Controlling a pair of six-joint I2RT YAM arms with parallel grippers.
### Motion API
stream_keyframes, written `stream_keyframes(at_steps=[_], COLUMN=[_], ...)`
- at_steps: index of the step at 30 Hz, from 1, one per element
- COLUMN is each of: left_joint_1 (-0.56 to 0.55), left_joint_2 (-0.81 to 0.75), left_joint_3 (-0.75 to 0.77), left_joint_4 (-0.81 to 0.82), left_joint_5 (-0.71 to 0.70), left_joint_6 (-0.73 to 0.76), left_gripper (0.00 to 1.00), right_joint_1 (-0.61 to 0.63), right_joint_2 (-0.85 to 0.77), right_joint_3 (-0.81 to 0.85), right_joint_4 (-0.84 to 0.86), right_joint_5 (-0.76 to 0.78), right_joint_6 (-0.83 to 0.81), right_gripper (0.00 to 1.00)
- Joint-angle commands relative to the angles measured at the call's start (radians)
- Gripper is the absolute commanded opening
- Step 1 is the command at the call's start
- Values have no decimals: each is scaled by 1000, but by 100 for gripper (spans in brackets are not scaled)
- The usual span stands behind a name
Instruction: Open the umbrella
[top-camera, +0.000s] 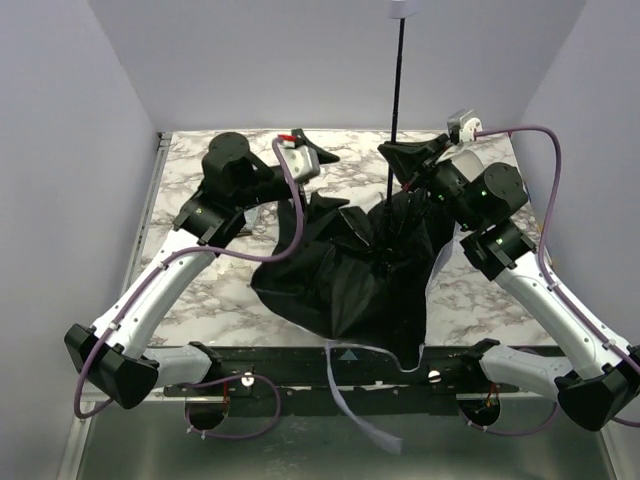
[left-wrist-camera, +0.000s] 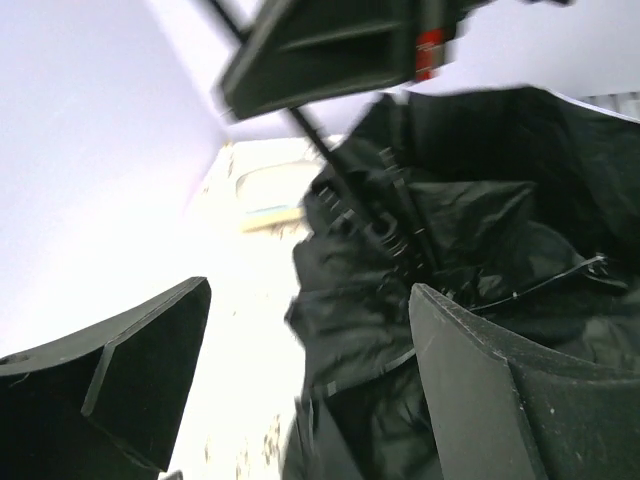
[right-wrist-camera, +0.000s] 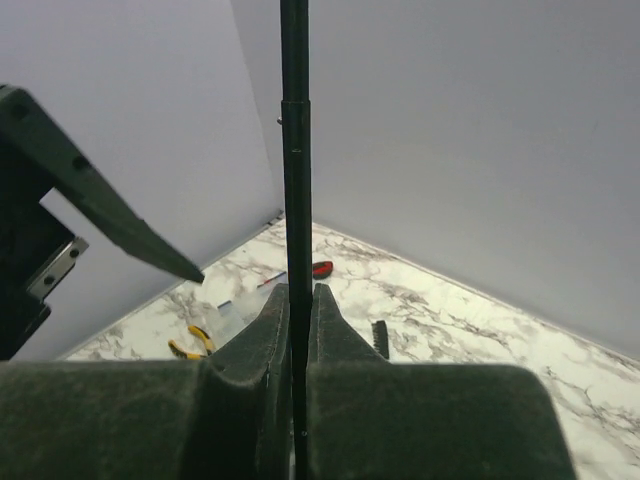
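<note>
The umbrella (top-camera: 340, 275) is held up half spread over the middle of the marble table (top-camera: 200, 300), its crumpled black lining facing up. Its thin black shaft (top-camera: 397, 80) rises straight up to a small pale handle (top-camera: 400, 8) at the top edge. My right gripper (top-camera: 398, 158) is shut on the shaft (right-wrist-camera: 295, 120) just above the canopy, both fingers (right-wrist-camera: 262, 330) pressed against it. My left gripper (top-camera: 322, 158) hovers open to the left of the shaft, above the canopy's far left edge. In the left wrist view the left gripper (left-wrist-camera: 310, 288) holds nothing, with black fabric and ribs (left-wrist-camera: 480, 210) beyond its fingers.
Yellow-handled pliers (right-wrist-camera: 190, 345), a red object (right-wrist-camera: 322, 268) and a small black comb-like piece (right-wrist-camera: 380, 338) lie on the far part of the table. A pale strip (top-camera: 350, 400) hangs over the front rail. Grey walls close the table in on three sides.
</note>
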Motion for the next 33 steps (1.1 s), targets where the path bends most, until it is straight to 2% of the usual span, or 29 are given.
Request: stream_keyframes(at_steps=[1, 3, 7, 12, 15, 18, 22, 29, 33], left_joint_1=[85, 85, 86, 87, 67, 31, -13, -54, -66], left_joint_2=[10, 3, 26, 84, 138, 165, 162, 205, 247], left_joint_3=[14, -6, -20, -36, 14, 25, -26, -15, 12], left_joint_4=[-92, -87, -45, 28, 3, 26, 134, 309, 404], left_joint_5=[-12, -15, -29, -101, -99, -64, -58, -8, -21], left_joint_6=[-73, -24, -101, -175, -150, -121, -104, -240, -427], left_gripper=[81, 81, 78, 66, 59, 59, 68, 67, 59], right_joint_1=[-5, -5, -5, -5, -5, -5, -5, -5, -5], right_joint_2=[-8, -6, -12, -10, -11, -21, -36, -46, -46], right_joint_3=[6, 3, -14, -16, -27, -57, -70, -82, -81], right_joint_4=[-5, 6, 63, 102, 120, 159, 186, 189, 197], right_joint_5=[-47, -45, -57, -83, -108, -112, -160, -224, -227], right_joint_6=[-58, -64, -75, -95, -100, -92, -90, -79, -68], right_gripper=[0, 0, 0, 0, 0, 0, 0, 0, 0])
